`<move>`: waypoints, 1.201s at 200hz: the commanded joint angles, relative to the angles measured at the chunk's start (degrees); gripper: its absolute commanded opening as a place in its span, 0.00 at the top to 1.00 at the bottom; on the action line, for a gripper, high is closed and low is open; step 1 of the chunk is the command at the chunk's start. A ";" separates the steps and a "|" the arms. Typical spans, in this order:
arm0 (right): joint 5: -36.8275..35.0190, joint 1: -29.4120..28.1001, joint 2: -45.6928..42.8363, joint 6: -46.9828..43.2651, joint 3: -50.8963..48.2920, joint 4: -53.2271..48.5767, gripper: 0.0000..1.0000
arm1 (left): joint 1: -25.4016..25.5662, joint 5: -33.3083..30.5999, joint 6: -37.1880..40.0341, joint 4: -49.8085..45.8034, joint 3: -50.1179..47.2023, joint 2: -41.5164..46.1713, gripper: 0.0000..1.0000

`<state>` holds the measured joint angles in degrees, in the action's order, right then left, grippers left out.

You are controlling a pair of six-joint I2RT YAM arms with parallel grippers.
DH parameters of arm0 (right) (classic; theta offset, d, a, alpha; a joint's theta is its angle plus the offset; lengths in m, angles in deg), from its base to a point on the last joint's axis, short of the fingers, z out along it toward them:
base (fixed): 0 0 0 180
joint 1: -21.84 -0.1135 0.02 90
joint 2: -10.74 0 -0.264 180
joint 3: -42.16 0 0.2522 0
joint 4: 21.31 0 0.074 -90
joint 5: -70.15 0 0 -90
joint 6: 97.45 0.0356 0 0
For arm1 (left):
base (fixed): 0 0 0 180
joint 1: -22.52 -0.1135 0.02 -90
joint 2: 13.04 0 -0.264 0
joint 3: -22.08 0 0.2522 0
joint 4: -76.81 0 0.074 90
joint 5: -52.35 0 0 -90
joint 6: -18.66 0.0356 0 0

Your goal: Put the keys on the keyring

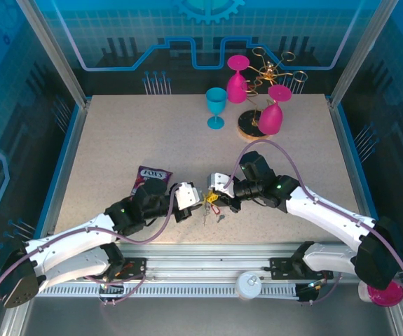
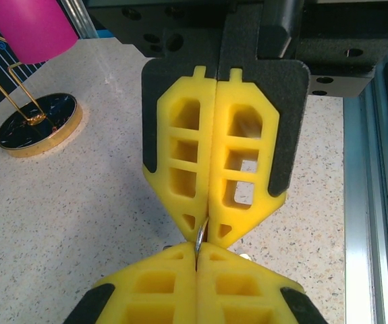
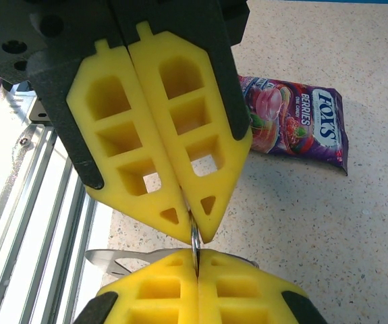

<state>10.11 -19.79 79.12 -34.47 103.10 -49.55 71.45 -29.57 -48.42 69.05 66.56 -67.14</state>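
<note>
Left gripper (image 1: 202, 199): blocky yellow lattice-foam fingers on black mounts, jaws fully closed, pinching a thin silver wire ring (image 2: 198, 236). Right gripper (image 1: 215, 195): same build, also clamped on that ring from the opposite side, so the two grippers meet tip to tip. Small silver key with red plastic tag (image 1: 215, 208) is just under the tips, near the front edge of the speckled beige table (image 1: 117, 140). Both grippers are well above the table, forearms angled inward. One glossy purple snack packet (image 1: 150, 178), one teal plastic goblet (image 1: 216, 105), and two pink plastic goblets (image 1: 237, 78) on one gold wire rack (image 1: 265, 70).
</note>
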 commanded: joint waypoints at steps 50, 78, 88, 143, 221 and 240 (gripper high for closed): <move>4.94 -2.13 -1.24 3.25 2.13 7.59 1.00 | 0.12 1.24 1.84 -1.95 1.36 -1.53 1.00; 5.17 -2.08 -1.32 3.38 1.87 7.45 1.00 | 0.12 1.13 1.97 -1.52 1.30 -1.71 1.00; 5.15 -2.13 -1.44 3.47 1.78 7.60 1.00 | 0.07 1.15 2.01 -1.58 1.27 -1.71 1.00; 3.47 -1.92 -2.47 5.25 0.68 9.03 1.00 | 0.11 0.52 2.04 -1.01 0.63 -0.78 1.00; -32.24 4.04 -13.97 47.21 -12.84 6.80 0.58 | 0.14 -10.78 -0.11 8.57 -5.17 4.81 1.00; -32.20 3.34 -12.81 52.68 -13.82 2.24 0.64 | 0.10 -11.03 -1.49 7.85 -4.95 4.81 1.00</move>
<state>-14.72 -15.96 65.59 3.10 91.00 -41.62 71.45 -38.16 -48.13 73.90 61.92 -63.32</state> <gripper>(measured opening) 0.381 0.050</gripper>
